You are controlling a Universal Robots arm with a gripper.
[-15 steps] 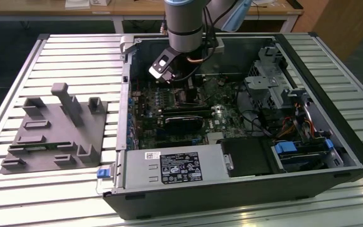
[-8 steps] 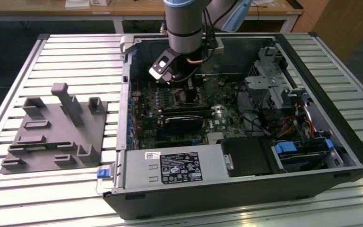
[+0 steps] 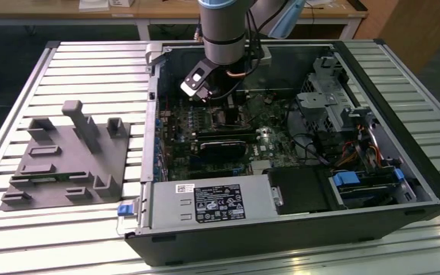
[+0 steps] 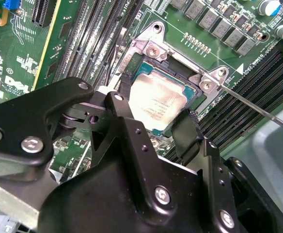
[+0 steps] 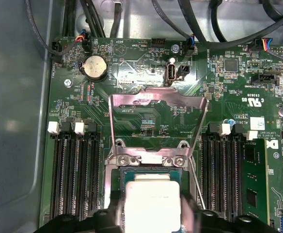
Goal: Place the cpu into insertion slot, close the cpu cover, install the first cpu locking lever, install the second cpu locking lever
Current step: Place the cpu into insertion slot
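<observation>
Directly under the wrist, end effector: black two-finger end effector point(image 4: 154, 104) point(image 5: 152, 213). Its fingers point(image 4: 182, 127) are spread to the chip's width and set against two opposite edges of the cpu, gripping it.
Cpu: small flat square cpu point(image 4: 157, 97) with a pale silver-beige metal top. It lies level in the insertion slot, top face up, between the fingers.
Insertion slot: small square black insertion slot point(image 4: 189, 82) with a metal rim. Its dark frame shows around the cpu, and screwed silver brackets sit at its corners.
Cpu cover: thin silvery metal cpu cover point(image 5: 156, 98) with a square window. It is hinged up at the slot's edge and stands open, with green board visible through the window.
Locking lever: thin bare-metal locking lever point(image 4: 258, 109). It runs out from beside a corner bracket, angled away from the slot and apart from the cover.
Memory slots: long black memory slots point(image 5: 71, 179), in rows on both sides of the insertion slot.
Motherboard: green motherboard point(image 5: 146, 63). A round silver coin cell point(image 5: 95, 66) sits beyond the cover.
Computer case: black open-sided computer case point(image 3: 281, 246), lying on the worktop. The grey robot arm point(image 3: 224, 28) reaches down into it.
Fixture: grey moulded fixture block point(image 3: 67, 160), just beside the case on the exterior view's left.
Worktop: ribbed aluminium worktop point(image 3: 90, 63), carrying the case and the fixture.
</observation>
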